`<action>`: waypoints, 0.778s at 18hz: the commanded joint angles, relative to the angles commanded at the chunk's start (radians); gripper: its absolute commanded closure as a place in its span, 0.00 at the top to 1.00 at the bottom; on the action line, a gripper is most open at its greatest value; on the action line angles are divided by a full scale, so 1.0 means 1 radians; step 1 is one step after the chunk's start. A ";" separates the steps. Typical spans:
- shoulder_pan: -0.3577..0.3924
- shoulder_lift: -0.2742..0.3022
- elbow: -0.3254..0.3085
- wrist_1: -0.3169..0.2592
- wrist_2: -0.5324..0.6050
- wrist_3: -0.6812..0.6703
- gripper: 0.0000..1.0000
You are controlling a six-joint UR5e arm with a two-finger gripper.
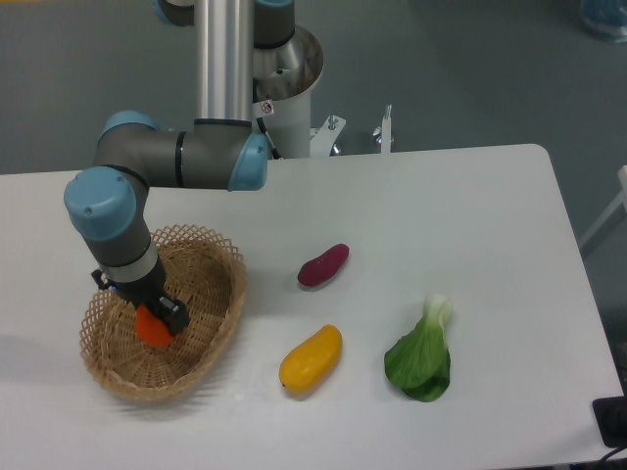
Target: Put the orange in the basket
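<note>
The orange [150,326] sits right at the tip of the gripper [149,318], pinched between its two dark fingers (only part of the fruit shows past them), and both are down inside the basket [221,311], over its left half, though whether the fruit touches the woven floor cannot be told. Off to the gripper's right on the white table [470,215] lie a yellow mango-like fruit [311,359], a purple sweet potato [323,264] and, farthest out, a green bok choy [420,356]. No brand, label or writing is readable on the arm or on any item.
</note>
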 joint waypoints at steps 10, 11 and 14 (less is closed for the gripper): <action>0.239 0.089 0.003 -0.006 -0.023 0.102 1.00; 0.270 0.087 0.003 -0.009 -0.021 0.127 1.00; 0.391 0.095 -0.003 -0.014 -0.021 0.196 1.00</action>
